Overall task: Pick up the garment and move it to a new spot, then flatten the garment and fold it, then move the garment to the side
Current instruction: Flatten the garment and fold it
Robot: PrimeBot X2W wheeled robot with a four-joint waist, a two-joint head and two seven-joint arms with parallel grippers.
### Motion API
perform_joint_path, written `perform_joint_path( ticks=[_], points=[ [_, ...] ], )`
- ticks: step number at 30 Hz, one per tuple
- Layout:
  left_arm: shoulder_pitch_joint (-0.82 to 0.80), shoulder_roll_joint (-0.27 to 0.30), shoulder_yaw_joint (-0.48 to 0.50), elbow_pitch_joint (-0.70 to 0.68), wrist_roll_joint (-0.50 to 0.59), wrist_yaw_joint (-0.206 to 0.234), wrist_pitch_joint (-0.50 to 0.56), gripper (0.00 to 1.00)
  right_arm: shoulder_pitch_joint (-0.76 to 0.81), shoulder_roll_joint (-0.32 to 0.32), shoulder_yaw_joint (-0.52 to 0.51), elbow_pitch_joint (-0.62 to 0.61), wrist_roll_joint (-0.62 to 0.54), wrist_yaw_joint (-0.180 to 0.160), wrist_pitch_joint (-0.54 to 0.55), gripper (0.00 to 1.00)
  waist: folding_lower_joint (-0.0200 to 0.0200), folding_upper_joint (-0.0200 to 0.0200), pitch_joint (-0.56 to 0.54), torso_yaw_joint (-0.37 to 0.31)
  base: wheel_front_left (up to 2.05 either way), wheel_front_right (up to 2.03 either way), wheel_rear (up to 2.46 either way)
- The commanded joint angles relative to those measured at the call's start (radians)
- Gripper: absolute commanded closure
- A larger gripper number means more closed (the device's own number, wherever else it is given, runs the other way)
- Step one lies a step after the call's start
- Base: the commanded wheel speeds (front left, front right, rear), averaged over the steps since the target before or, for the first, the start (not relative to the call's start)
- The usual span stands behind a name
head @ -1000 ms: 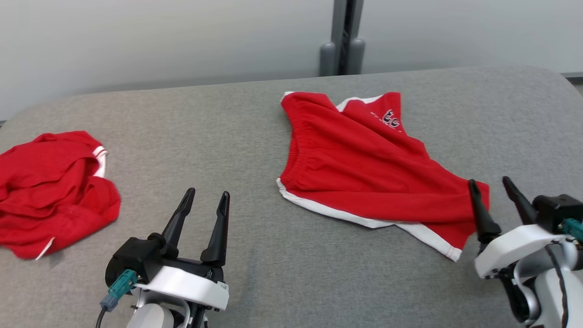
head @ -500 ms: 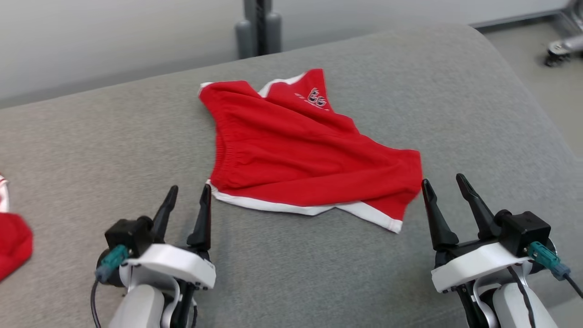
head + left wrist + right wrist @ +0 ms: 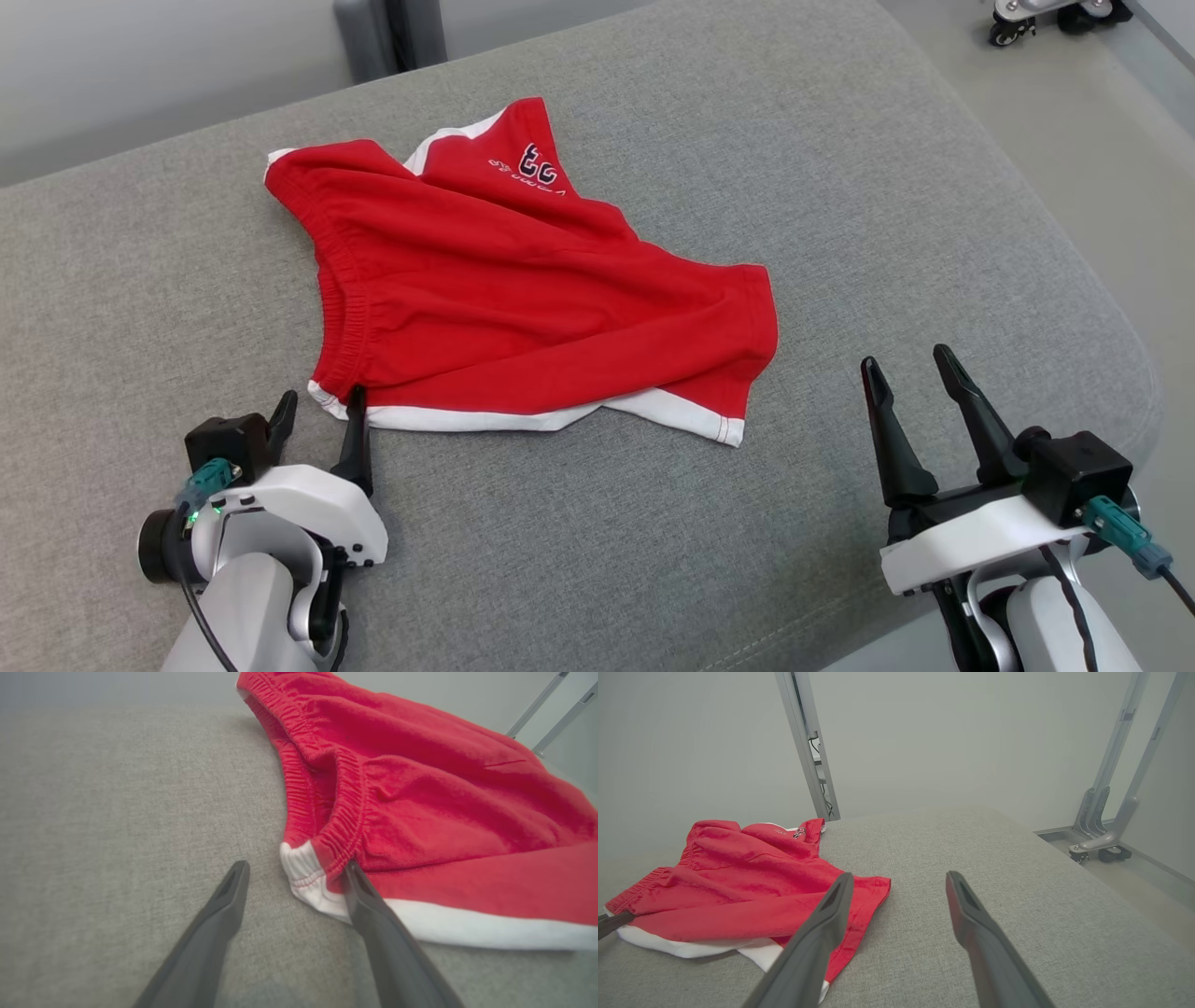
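Red shorts [image 3: 523,299] with white trim lie spread and rumpled on the grey pad [image 3: 887,187], toward its far left part in the head view. The waistband runs down their left side. A printed logo [image 3: 539,166] sits near the far edge, and one leg points right toward the pad's rounded corner.

The left gripper [image 3: 320,401] sits low at the near-left corner of the shorts, jaws spread wide and gripping nothing. In the left wrist view the white-trimmed corner, where the waistband meets the hem, lies between the two fingers. It is nearer the right-hand finger [image 3: 369,905], whose tip reaches the red cloth just above the white band. Whether that tip presses the cloth cannot be told. The other finger is over bare pad.

The right gripper [image 3: 906,360] is also wide open and empty, raised over the pad to the right of the shorts. It is apart from the leg hem, with bare pad between.

A metal post [image 3: 387,37] stands behind the pad, and a wheeled base [image 3: 1055,19] is on the floor at the far right.
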Motion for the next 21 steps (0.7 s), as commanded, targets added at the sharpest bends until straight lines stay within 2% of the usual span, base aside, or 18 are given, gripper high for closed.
perform_joint_path(
  ticks=[1, 7, 8, 9, 10, 14, 21],
  points=[
    [-0.013, 0.0, 0.004, 0.024, -0.007, 0.009, 0.002, 0.0, 0.004, -0.002, 0.0, 0.004, 0.002, 0.0, -0.01, 0.0, 0.0, 0.0, 0.001, -0.003, 0.0, 0.0, 0.0],
    [-0.032, -0.008, 0.017, 0.055, -0.033, -0.006, -0.016, 0.0, 0.001, -0.002, 0.012, 0.015, 0.0, 0.0, -0.012, 0.0, 0.0, 0.0, -0.001, -0.004, 0.0, 0.0, 0.0],
    [-0.036, -0.009, 0.019, 0.058, -0.038, -0.009, -0.02, 0.03, 0.001, -0.002, 0.013, 0.018, 0.001, 0.0, -0.012, 0.0, 0.0, 0.0, -0.003, -0.003, 0.0, 0.0, 0.0],
    [-0.039, -0.01, 0.016, 0.059, -0.04, -0.016, -0.024, 0.59, 0.001, -0.002, 0.015, 0.022, 0.005, 0.0, -0.01, 0.0, 0.0, 0.0, -0.004, -0.001, 0.0, 0.0, 0.0],
    [-0.043, -0.012, 0.012, 0.058, -0.043, -0.023, -0.03, 1.0, 0.003, -0.002, 0.016, 0.028, 0.014, 0.0, -0.007, 0.0, 0.0, 0.0, -0.006, 0.003, 0.0, 0.0, 0.0],
    [-0.052, -0.017, 0.006, 0.036, -0.051, -0.044, -0.049, 1.0, 0.018, -0.002, 0.023, 0.068, 0.064, 0.0, 0.007, 0.0, 0.0, 0.0, -0.015, 0.028, 0.0, 0.0, 0.0],
    [-0.039, -0.032, -0.011, -0.045, -0.049, -0.054, -0.072, 1.0, -0.012, -0.003, 0.081, 0.183, 0.256, 0.0, 0.023, 0.0, 0.0, 0.0, -0.02, 0.1, 0.0, 0.0, 0.0]
  ],
)
